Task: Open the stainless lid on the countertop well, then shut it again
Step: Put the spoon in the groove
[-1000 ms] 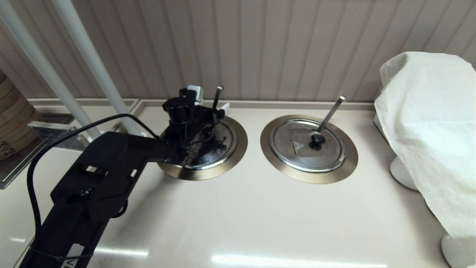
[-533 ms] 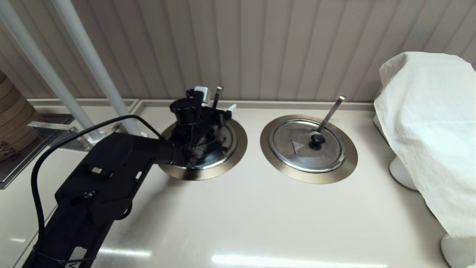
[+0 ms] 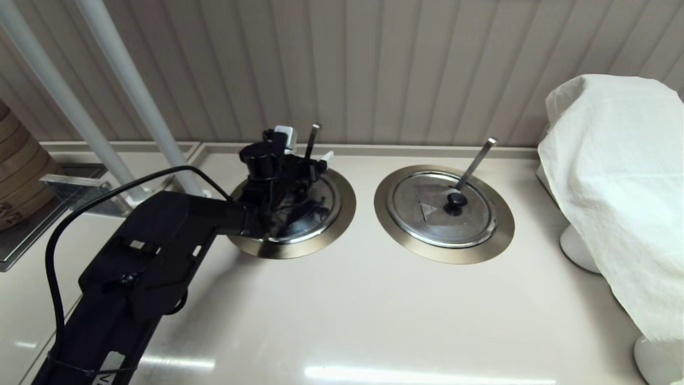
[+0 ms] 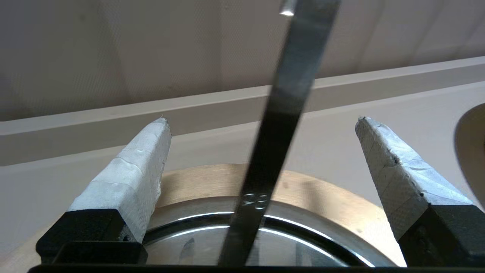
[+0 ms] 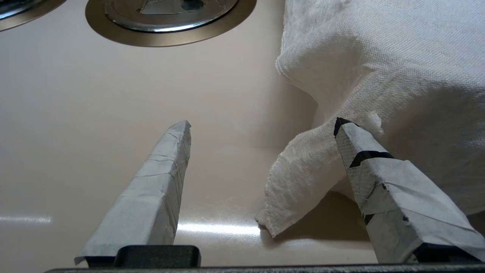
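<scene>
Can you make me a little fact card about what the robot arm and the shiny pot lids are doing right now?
Left gripper: over the round shiny steel lid, jaws open, holding nothing
Between its jaws: thin dark metal ladle handle, untouched
Lid: looks shut, lying in the wide bronze-grey ring of the countertop well
Twin steel lid: shut, to its right, nothing near it
Right gripper: low over the counter beside the white cloth, jaws open

The black left arm (image 3: 160,251) and its gripper (image 3: 299,166) hide most of the round shiny stainless lid (image 3: 320,211), knob included. The white cloth (image 3: 614,176) conceals whatever it drapes at the table's right edge.
</scene>
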Robot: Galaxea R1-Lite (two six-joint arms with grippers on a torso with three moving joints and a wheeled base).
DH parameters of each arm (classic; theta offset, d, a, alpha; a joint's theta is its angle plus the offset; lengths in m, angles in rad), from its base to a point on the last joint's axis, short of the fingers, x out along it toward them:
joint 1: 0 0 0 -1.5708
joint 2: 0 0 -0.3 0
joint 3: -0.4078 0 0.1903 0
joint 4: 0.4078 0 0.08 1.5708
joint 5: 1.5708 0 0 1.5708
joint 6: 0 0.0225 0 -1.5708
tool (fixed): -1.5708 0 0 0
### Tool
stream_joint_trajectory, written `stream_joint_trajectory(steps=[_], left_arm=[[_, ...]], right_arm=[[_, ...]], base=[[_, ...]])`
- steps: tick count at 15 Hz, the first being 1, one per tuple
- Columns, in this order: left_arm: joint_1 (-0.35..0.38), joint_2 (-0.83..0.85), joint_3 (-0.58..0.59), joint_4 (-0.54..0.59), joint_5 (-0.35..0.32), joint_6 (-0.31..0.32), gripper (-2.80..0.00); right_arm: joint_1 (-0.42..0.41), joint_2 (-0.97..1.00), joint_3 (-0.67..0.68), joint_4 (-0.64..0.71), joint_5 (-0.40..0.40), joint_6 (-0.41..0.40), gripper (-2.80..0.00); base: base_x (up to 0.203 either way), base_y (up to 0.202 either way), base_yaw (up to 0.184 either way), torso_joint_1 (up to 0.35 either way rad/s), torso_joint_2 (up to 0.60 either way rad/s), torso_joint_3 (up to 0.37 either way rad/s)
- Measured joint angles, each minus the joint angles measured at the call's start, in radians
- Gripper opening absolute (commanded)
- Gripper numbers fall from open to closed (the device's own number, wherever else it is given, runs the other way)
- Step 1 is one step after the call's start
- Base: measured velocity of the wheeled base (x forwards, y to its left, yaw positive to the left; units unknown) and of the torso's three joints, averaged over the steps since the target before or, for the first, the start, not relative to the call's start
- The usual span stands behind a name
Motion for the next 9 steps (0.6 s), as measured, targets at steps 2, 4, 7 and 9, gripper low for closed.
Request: stream_joint_trajectory(steps=[2,4,7,9], left_arm=[[-0.005,0.003,0.0,0.0,-0.001,-0.001,0.0],[-0.011,0.004,0.001,0.0,-0.001,-0.002,0.0],[-0.019,0.004,0.008,-0.001,0.002,-0.004,0.0],[-0.035,0.007,0.013,-0.003,0.004,-0.004,0.0]], right_arm=[[0.0,0.0,0.0,-0.001,0.0,0.0,0.0],[0.0,0.0,0.0,0.001,0.0,0.0,0.0],[0.0,0.0,0.0,0.0,0.0,0.0,0.0],[0.0,0.0,0.0,0.0,0.0,0.0,0.0]], base=[[0.0,0.0,0.0,0.0,0.0,0.0],[0.0,0.0,0.0,0.0,0.0,0.0],[0.0,0.0,0.0,0.0,0.0,0.0],[0.0,0.0,0.0,0.0,0.0,0.0]])
